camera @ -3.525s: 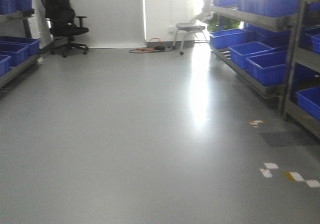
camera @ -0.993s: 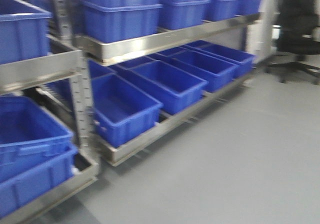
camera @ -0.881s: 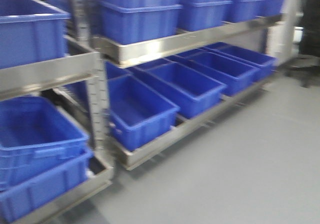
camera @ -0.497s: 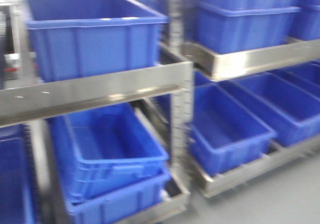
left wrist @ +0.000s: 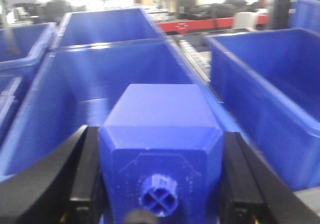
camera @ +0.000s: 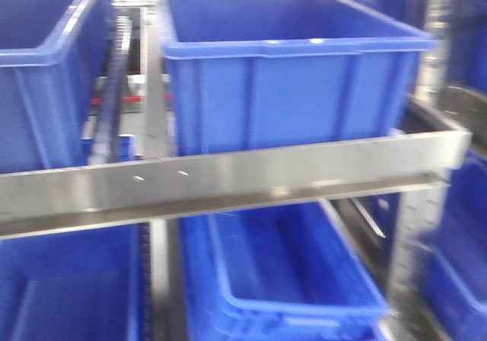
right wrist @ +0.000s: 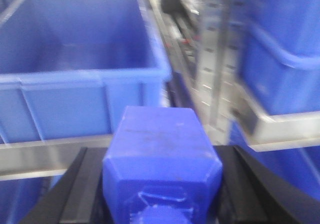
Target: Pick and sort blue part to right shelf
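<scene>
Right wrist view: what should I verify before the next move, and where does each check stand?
1. Blue part clamped in right gripper: ok.
2. Bin ahead open, nothing seen inside: ok.
3. Part over the bin: not ok, it appears short of the front rail.
4. Left gripper clamped on its blue block: ok.
5. Clearance to the shelf upright: cannot tell, blurred.

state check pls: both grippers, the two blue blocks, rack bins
Left gripper: shut on blue plastic block with small cross-marked knob, knob toward camera.
Right gripper: shut on other blue plastic block, knob end mostly out of frame.
Upper deep blue plastic bin: upright, visible interior empty.
Lower blue plastic bin: upright, empty.
</scene>
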